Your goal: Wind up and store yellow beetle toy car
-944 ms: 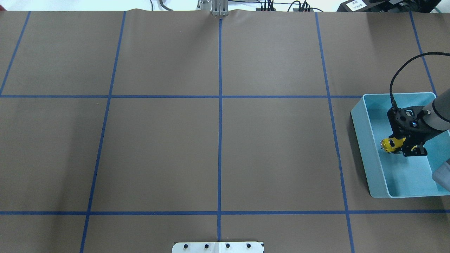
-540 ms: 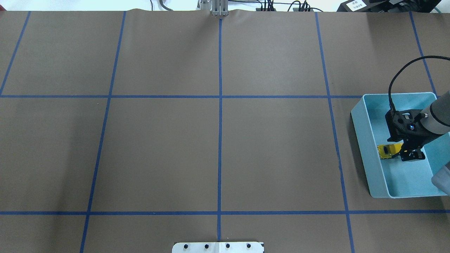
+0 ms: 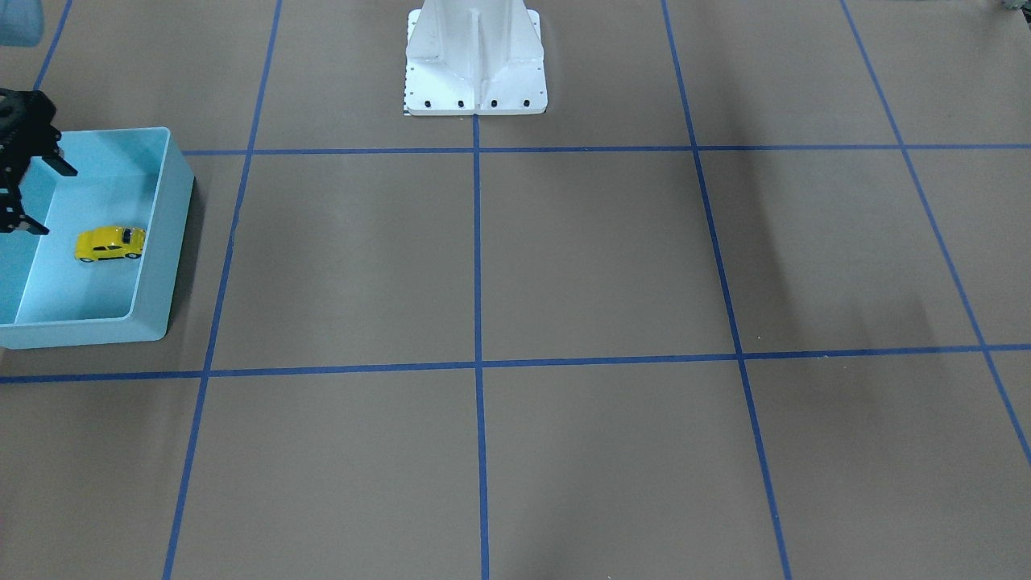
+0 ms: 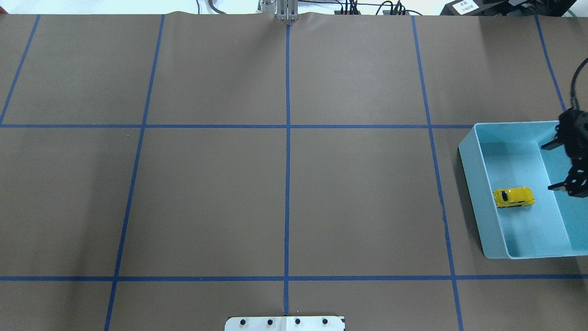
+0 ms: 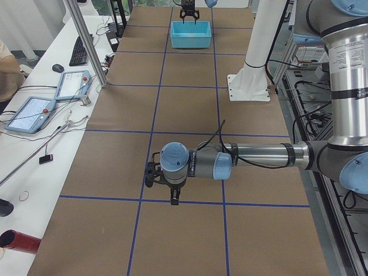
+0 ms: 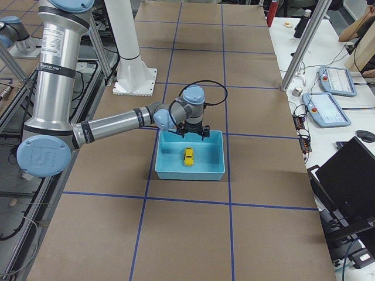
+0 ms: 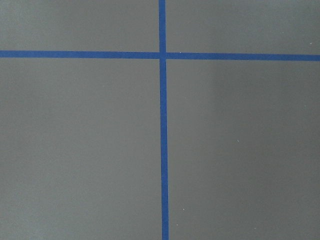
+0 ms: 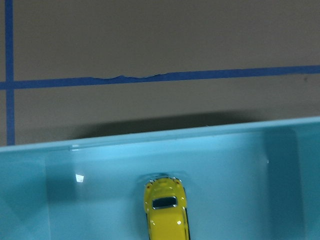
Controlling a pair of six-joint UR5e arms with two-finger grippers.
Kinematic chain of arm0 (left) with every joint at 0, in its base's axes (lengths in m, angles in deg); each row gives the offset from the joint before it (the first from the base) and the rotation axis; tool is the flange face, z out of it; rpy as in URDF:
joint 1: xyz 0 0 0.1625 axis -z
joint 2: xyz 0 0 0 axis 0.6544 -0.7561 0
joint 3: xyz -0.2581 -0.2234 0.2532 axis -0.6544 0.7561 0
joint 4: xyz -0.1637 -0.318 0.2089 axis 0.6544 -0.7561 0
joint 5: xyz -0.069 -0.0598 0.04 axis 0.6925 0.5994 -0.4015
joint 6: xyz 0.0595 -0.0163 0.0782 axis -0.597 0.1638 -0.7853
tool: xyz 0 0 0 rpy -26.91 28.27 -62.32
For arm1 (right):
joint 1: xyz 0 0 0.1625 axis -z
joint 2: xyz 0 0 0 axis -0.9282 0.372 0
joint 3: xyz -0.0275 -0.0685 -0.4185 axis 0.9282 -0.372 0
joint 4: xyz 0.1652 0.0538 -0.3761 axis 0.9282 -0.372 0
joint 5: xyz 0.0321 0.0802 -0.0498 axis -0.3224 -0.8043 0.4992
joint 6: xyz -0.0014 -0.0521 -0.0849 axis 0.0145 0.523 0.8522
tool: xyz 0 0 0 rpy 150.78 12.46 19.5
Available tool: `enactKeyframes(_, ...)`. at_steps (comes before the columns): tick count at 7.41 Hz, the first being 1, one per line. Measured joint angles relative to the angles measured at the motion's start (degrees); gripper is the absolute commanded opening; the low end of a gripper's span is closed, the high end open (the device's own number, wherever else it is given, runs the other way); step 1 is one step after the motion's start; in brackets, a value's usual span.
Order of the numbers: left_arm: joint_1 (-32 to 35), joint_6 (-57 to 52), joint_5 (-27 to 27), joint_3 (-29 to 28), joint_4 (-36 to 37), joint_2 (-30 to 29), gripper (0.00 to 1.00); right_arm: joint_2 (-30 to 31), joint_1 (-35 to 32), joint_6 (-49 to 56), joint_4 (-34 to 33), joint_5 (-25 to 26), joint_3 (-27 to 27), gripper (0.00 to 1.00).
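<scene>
The yellow beetle toy car (image 4: 514,196) stands on its wheels on the floor of the light blue bin (image 4: 473,202), free of any gripper. It also shows in the front view (image 3: 110,243), the right side view (image 6: 188,156) and the right wrist view (image 8: 166,210). My right gripper (image 4: 551,166) is open and empty, raised over the bin's outer side, apart from the car; it also shows in the front view (image 3: 50,201). My left gripper (image 5: 164,190) shows only in the left side view, high over the table at the other end. I cannot tell if it is open.
The bin (image 3: 161,242) sits at the table's right end as seen from the overhead view. The robot's white base (image 3: 475,64) stands at the table's near middle. Brown paper with blue tape lines (image 7: 162,125) covers the table.
My right gripper held the car in the bin, lowered it to the floor, let it go, opened and drew back toward the bin's outer side. The car now rests alone.
</scene>
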Motion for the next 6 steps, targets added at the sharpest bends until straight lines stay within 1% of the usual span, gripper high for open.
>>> enactKeyframes(2,0.00,0.00,0.00,0.00,0.00,-0.02,1.00,0.25,-10.14,-1.13,-3.54,-4.00,0.08,1.00)
enactKeyframes(3,0.00,0.00,0.00,0.01,0.00,-0.06,1.00,-0.03,-13.99,-4.52,-6.35,-5.36,-0.16,1.00)
enactKeyframes(5,0.00,0.00,0.00,0.02,0.00,-0.08,1.00,-0.32,-18.06,-17.43,-11.44,-5.92,-1.40,1.00)
enactKeyframes(6,0.01,0.00,0.00,0.01,0.00,-0.09,1.00,-0.42,-18.91,-26.40,-13.35,-5.92,-2.59,1.00)
